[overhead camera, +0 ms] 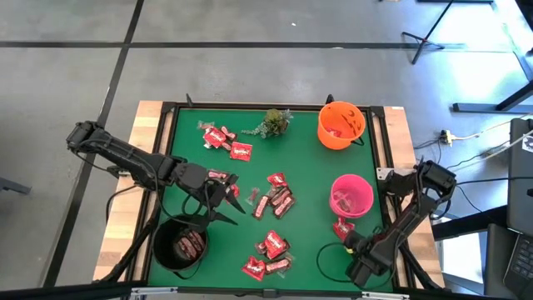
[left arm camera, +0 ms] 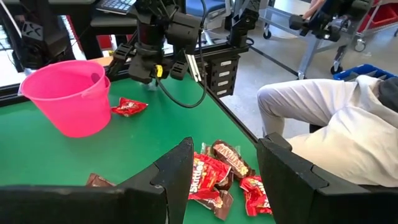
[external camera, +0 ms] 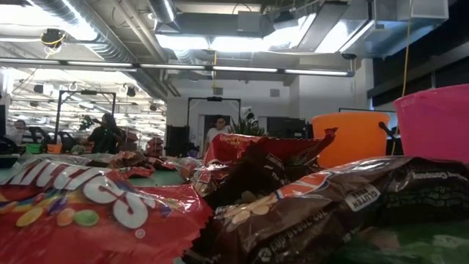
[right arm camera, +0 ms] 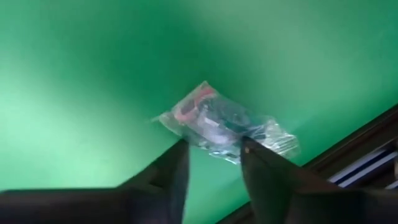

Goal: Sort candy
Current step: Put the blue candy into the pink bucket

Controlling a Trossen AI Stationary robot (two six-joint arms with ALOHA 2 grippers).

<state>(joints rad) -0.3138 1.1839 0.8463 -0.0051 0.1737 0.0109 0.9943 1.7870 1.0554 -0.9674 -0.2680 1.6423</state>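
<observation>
Green mat (overhead camera: 308, 179) — three bowls, scattered candy (overhead camera: 276, 196).

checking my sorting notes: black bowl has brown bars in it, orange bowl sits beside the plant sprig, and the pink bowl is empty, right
Not quite: the pink bowl is not empty. The high view shows clear-wrapped candy inside it. The rest holds: the black bowl has dark brown-red bars in it, and the orange bowl sits beside the plant sprig at the far edge of the table.
</observation>
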